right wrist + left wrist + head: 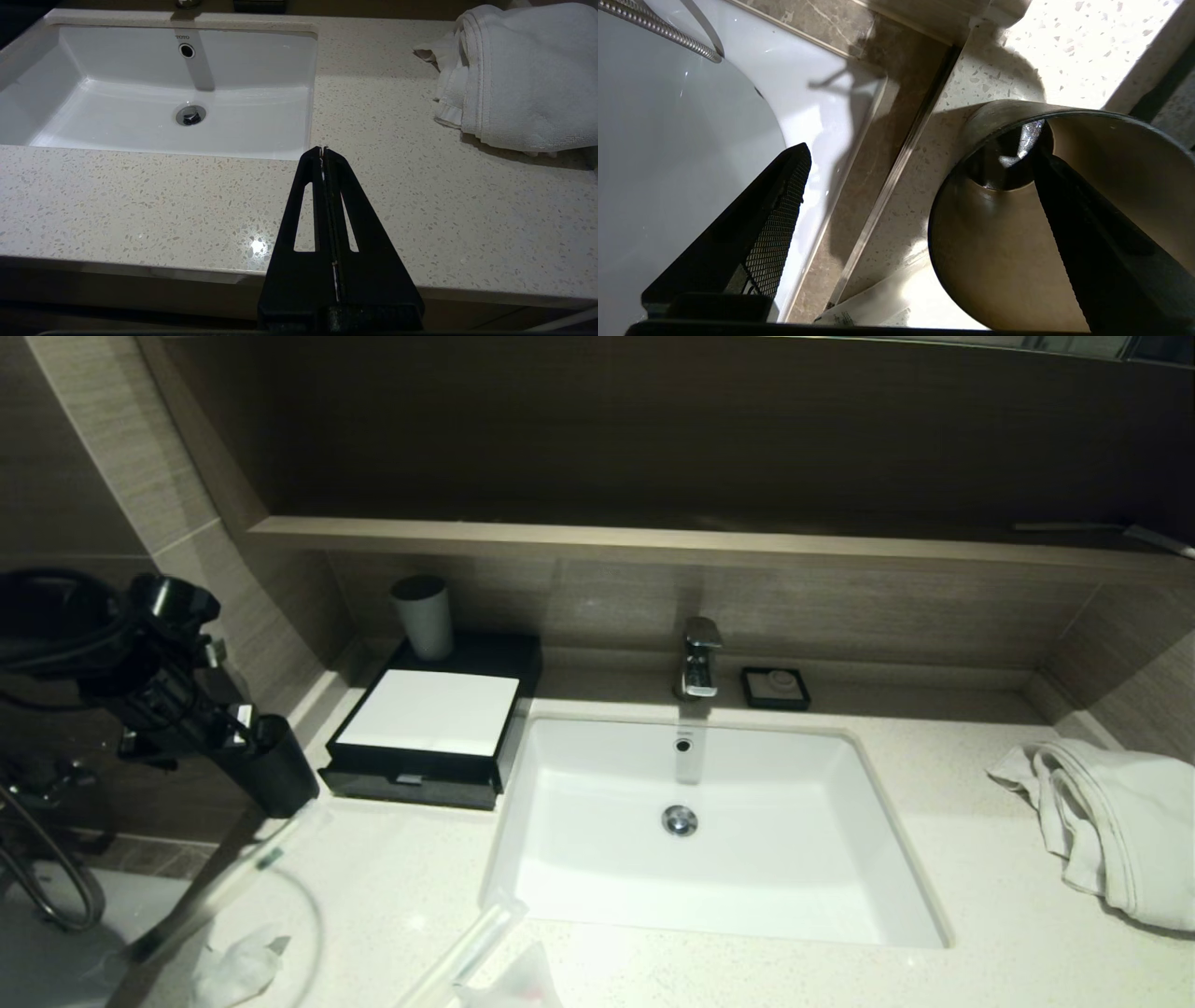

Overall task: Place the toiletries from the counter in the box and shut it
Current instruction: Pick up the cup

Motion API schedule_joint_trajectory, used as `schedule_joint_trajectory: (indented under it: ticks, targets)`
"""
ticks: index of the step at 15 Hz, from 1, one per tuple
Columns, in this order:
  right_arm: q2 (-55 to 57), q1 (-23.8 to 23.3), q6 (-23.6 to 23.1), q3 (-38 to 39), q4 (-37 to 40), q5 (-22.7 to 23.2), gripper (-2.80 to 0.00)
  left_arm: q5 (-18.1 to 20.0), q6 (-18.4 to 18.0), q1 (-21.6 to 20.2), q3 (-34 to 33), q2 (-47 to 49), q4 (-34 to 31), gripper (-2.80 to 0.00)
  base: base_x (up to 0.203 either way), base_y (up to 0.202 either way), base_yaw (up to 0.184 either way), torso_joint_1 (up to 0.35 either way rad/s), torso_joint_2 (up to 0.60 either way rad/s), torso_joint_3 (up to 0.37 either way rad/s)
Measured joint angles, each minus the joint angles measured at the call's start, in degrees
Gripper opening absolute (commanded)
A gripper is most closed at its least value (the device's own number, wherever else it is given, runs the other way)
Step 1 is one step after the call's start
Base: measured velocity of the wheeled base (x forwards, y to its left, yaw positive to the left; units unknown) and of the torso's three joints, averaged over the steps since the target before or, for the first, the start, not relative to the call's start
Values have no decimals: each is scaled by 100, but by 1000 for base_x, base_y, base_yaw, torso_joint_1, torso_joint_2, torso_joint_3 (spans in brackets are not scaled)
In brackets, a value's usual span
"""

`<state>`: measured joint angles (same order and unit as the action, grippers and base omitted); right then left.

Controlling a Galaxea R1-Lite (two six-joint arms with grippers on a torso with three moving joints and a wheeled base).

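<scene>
A black cup [273, 767] stands at the counter's left edge. My left gripper [245, 728] is open at its rim. In the left wrist view the gripper [922, 151] has one finger [1092, 242] inside the cup [994, 261] and the other finger [770, 233] well outside it. Something shiny [1024, 140] lies at the cup's bottom. A black box with a white top [428, 714] stands left of the sink. Clear-wrapped toiletries lie at the counter's front: one long packet [266, 861], another [467, 947] and a crumpled one [233, 973]. My right gripper [322, 150] is shut and empty above the counter's front edge.
A grey cup [422, 616] stands on the back of the box. The white sink [560, 887] with its tap [700, 658] fills the middle. A black soap dish [775, 688] sits beside the tap. A white towel [1111, 821] lies at the right. A wall corner is close to the left arm.
</scene>
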<state>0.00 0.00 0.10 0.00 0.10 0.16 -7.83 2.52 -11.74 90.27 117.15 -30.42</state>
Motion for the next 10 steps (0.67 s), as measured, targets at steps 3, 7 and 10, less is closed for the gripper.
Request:
schedule_joint_trajectory:
  ticks: [3, 7, 10]
  targets:
    - [0, 0, -2, 0, 0, 0, -280, 6, 0, 0, 2, 49, 27, -280, 0, 0, 0, 0, 0, 0]
    - [0, 0, -2, 0, 1, -2, -280, 139, -10, 0, 2, 84, 51, -280, 0, 0, 0, 0, 0, 0]
    - [0, 0, 0, 0, 1, -2, -280, 193, -10, -5, 7, 85, 86, -280, 0, 0, 0, 0, 0, 0]
